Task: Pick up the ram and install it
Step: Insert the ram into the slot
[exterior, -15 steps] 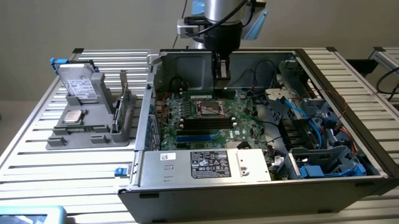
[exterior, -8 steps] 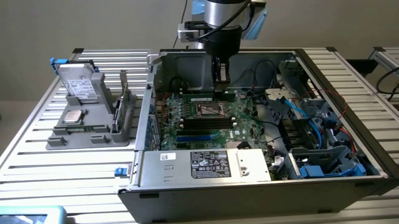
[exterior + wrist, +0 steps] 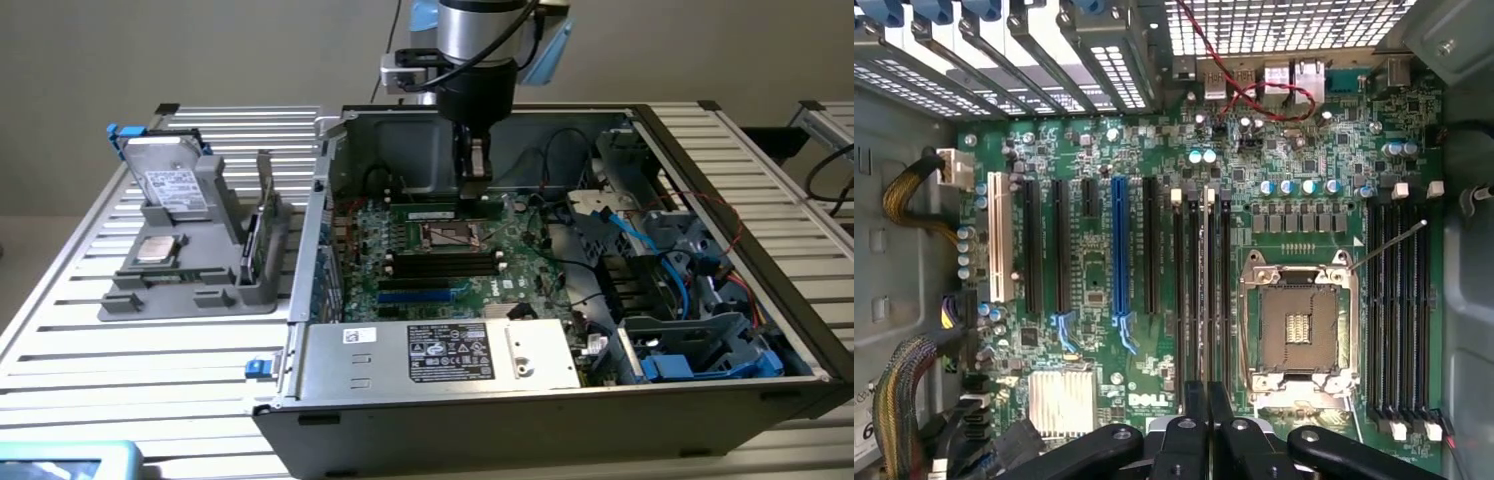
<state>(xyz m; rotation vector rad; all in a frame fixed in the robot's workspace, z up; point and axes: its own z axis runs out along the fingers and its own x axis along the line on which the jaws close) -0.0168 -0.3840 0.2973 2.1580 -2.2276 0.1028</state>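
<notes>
The ram (image 3: 434,212) is a thin green stick with a pale label. It stands on edge in a slot of the motherboard (image 3: 400,285), just beyond the empty processor socket (image 3: 450,237). My gripper (image 3: 474,196) comes straight down onto its end toward the exterior view's right, jaws shut on its top edge. In the wrist view the ram (image 3: 1203,290) is a thin strip seen edge-on, running out from between my black fingers (image 3: 1189,430). There my gripper (image 3: 1206,410) is shut around it, beside the socket (image 3: 1299,325).
The open computer case (image 3: 320,200) walls in the board. Blue and black cables (image 3: 627,235) and drive cages fill the exterior view's right. A power supply box (image 3: 441,350) sits in front. A grey stand (image 3: 200,285) at the left carries a hard drive (image 3: 174,185) and a processor chip (image 3: 158,250).
</notes>
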